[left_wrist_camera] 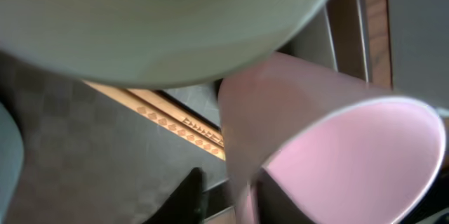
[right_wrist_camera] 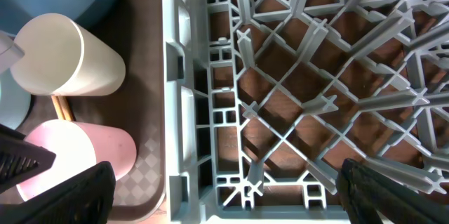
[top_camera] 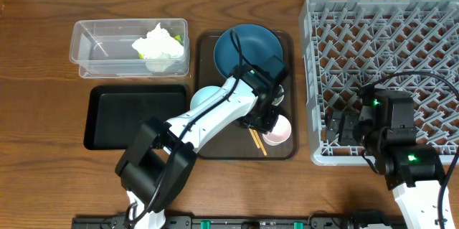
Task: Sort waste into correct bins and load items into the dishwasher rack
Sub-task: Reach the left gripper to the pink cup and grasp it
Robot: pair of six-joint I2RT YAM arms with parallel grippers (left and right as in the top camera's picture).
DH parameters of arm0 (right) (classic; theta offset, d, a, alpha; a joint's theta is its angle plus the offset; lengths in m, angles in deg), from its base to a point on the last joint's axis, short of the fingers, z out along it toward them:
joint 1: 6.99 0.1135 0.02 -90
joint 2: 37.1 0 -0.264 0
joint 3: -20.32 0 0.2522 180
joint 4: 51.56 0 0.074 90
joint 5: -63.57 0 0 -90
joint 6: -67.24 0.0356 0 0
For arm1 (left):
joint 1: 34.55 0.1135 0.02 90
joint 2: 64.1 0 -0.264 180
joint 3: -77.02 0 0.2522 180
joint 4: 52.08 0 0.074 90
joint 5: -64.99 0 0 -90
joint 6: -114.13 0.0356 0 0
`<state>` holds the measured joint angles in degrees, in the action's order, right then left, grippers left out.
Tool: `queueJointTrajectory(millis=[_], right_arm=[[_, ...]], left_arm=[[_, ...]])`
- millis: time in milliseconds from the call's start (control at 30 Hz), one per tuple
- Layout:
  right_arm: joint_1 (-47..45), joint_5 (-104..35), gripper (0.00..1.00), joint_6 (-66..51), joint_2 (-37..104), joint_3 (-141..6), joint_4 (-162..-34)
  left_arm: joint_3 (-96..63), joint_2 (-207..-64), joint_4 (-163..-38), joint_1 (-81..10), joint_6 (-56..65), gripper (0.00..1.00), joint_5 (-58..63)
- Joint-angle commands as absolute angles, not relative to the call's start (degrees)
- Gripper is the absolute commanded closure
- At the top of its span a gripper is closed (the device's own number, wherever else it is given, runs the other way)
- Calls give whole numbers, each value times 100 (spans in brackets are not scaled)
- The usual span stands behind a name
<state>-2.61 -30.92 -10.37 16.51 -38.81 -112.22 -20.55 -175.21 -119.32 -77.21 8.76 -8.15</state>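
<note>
My left gripper is closing over the brown serving tray, one finger on each side of the pinkish cup's wall. A small gap shows between the outer finger and the wall. The pale green-white cup is close beside it, with the chopsticks beneath. The dark blue plate and the white bowl also sit on the tray. My right gripper is open wide and empty over the front left corner of the grey dishwasher rack. The napkin and wrapper lie in the clear tub.
The glossy black tray lies left of the brown serving tray. The rack's left wall stands right next to the serving tray's edge. Both cups show in the right wrist view. No rice scraps show.
</note>
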Motion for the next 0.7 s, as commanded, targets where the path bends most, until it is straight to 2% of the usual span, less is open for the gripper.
queueJointTrajectory(millis=[0,167,433,667], right_arm=[[-247,-3072,1,-1103,1616,-4010,-11230],[-247,-3072,1,-1103,1616,-4010,-11235],[-247,-3018,1,-1105,1616,-4010,-11276],[-247,-2524,4,-1029,1616,-4010,-11049]], left_arm=[[-2004,-17571,-11934,-7729,880,81,-769],[-2004,-17571,-11936,-7727,878,94,-765],[-2007,-17126,-12266,-7657,906,94,-765],[-2007,-15600,-12183,-7072,904,94,-771]])
